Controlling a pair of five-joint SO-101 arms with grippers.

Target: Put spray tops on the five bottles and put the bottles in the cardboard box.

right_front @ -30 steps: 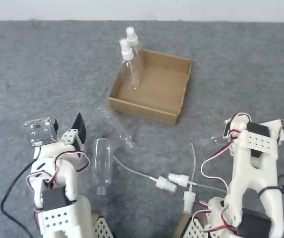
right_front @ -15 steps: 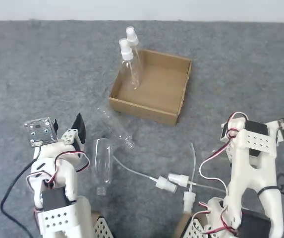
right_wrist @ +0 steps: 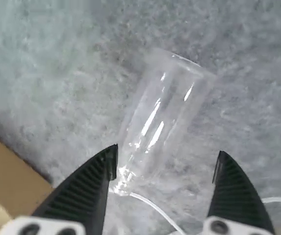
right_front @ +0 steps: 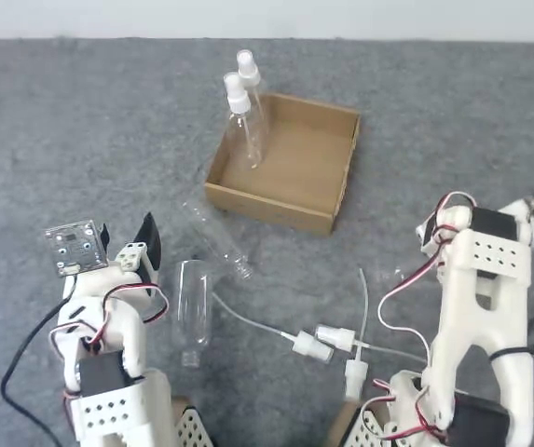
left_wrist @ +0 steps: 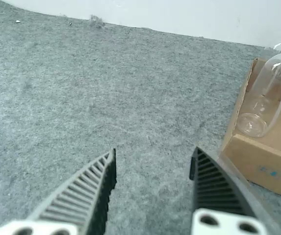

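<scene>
— Grey bench (right_front: 80,140): where is the box (right_front: 268,209) placed?
— Far side, two topped bottles (right_front: 245,130) inside; its blue print (left_wrist: 270,171) cannot be read. The left pincer (left_wrist: 154,152) is spread, the right pincer (right_wrist: 167,151) likewise, over a lying bottle (right_wrist: 160,120).

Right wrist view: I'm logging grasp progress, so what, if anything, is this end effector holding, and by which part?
Nothing. The right end effector is open; the clear bottle lies on the carpet below it, ungripped.
</scene>
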